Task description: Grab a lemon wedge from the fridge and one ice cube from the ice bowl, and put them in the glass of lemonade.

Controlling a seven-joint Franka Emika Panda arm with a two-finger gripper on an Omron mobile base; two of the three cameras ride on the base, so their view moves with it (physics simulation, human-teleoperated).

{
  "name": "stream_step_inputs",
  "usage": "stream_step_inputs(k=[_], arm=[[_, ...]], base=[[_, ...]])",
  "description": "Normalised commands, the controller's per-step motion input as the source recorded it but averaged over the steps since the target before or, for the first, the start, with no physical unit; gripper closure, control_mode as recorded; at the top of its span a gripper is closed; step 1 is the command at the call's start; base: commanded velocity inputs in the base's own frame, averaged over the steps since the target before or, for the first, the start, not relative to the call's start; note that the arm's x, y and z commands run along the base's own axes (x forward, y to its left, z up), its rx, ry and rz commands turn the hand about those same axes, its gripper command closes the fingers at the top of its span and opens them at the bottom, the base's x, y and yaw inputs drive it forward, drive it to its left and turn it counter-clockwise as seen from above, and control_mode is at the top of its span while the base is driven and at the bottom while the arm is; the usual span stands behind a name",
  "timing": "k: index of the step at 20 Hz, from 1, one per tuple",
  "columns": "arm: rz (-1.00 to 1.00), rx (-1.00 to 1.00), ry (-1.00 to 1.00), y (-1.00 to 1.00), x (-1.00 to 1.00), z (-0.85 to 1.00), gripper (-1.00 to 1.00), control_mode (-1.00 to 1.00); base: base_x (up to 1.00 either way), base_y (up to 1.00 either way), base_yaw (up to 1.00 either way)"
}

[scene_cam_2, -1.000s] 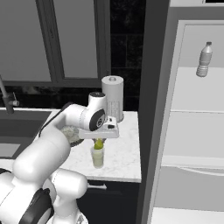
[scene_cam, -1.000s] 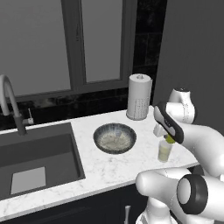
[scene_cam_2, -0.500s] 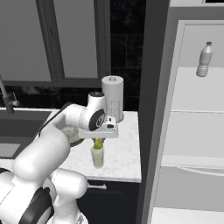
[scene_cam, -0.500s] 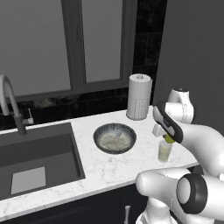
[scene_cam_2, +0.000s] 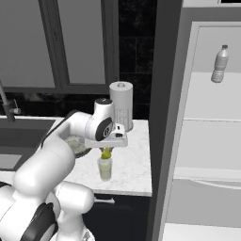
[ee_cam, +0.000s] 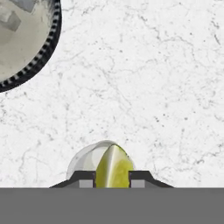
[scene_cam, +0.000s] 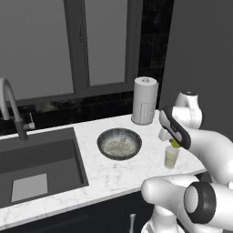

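The gripper (ee_cam: 112, 176) is squeezed tight on the lemon wedge (ee_cam: 113, 168), with one dark fingertip on each side of it. The wedge points straight down, thin edge toward the camera. The glass of lemonade (scene_cam_2: 105, 167) stands on the white marble counter (scene_cam: 113, 173), right under the wedge. In the hand view the round rim of the glass peeks out behind the wedge, a bit more to one side, so the wedge looks almost centered over the glass but not quite. I think the wedge only needs to go straight down and be let go. The ice bowl (scene_cam: 119, 143) sits near the glass, toward the sink (scene_cam: 41, 168). The fridge (scene_cam_2: 207, 141) stands open
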Motion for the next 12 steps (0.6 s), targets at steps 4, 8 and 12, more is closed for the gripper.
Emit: stream_step_inputs(k=[4, 8, 12], arm=[[0.00, 0.00, -0.07, 0.00, 0.00, 0.00, 1.00, -1.00], [0.00, 0.00, -0.01, 0.00, 0.00, 0.00, 1.00, -1.00], [0.00, 0.00, -0.05, 0.00, -0.07, 0.00, 1.00, -1.00]], base=[[0.00, 0.00, 0.00], [0.00, 0.00, 0.00], [0.00, 0.00, 0.00]])
